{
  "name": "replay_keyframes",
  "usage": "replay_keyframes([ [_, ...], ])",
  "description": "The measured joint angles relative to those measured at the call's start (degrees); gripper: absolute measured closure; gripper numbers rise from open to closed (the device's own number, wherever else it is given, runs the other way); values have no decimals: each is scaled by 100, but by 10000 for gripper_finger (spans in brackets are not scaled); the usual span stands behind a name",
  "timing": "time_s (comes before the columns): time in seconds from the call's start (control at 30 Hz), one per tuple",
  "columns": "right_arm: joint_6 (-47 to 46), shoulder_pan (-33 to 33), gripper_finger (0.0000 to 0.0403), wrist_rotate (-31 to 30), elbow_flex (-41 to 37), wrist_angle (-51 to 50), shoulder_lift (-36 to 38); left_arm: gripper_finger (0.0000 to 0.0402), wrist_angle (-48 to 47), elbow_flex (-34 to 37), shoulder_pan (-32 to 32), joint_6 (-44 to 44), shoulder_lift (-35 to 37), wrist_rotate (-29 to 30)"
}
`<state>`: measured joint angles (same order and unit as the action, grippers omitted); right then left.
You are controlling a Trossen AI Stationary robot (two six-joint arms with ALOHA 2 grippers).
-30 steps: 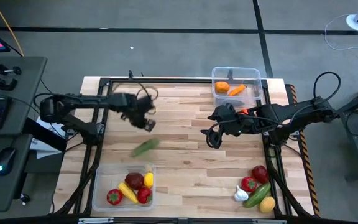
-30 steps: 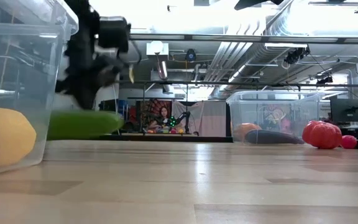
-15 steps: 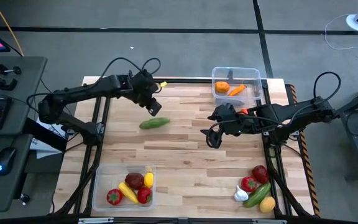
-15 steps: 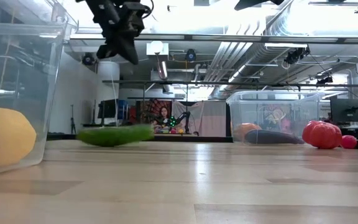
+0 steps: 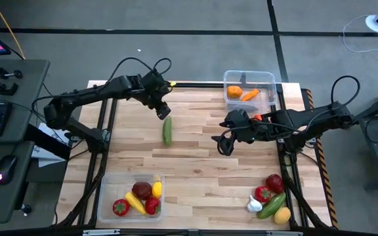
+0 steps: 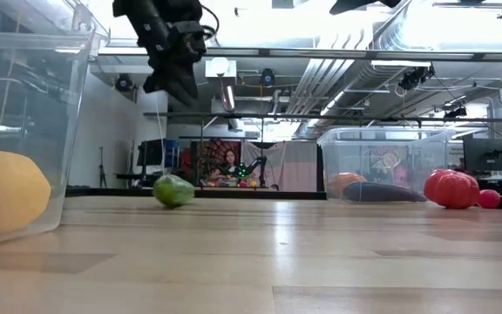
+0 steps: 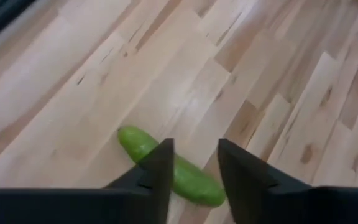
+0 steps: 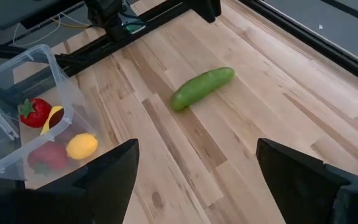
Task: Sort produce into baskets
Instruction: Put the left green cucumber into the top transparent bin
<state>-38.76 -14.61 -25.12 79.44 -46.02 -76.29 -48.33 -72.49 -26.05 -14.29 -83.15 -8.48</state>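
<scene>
While left end effector [image 5: 162,110] hovers slightly spread, smooth green cucumber [image 5: 167,130] lies on table.

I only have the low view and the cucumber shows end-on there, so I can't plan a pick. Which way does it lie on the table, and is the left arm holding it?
Observer: The cucumber lies free on the bare wood, its length running between the table's far and near edges.
Operator: And the left gripper?
Observer: The left gripper hangs just beyond the cucumber's far end, jaws slightly apart and holding nothing.
Operator: Is the right arm in the way?
Observer: No. The right gripper waits toward the right of the table, jaws open and empty, clear of the cucumber.
</scene>
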Motion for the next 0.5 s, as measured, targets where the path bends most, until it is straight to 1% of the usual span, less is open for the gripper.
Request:
replay_keyframes([
  [0.2, -276, 1, 87, 25, 0, 0, 0, 175, -23, 0, -25, -14, -625, -168],
  [0.3, -386, 0, 87, 28, 0, 0, 0, 129, -57, 0, -23, 128, -1017, -186],
  [0.4, -396, 0, 87, 31, 0, 43, -2, 98, -369, -11, -25, 502, -1417, -346],
  [0.5, -532, 2, 87, 32, 0, 59, -2, 82, -870, -192, 26, 973, -1767, -445],
])
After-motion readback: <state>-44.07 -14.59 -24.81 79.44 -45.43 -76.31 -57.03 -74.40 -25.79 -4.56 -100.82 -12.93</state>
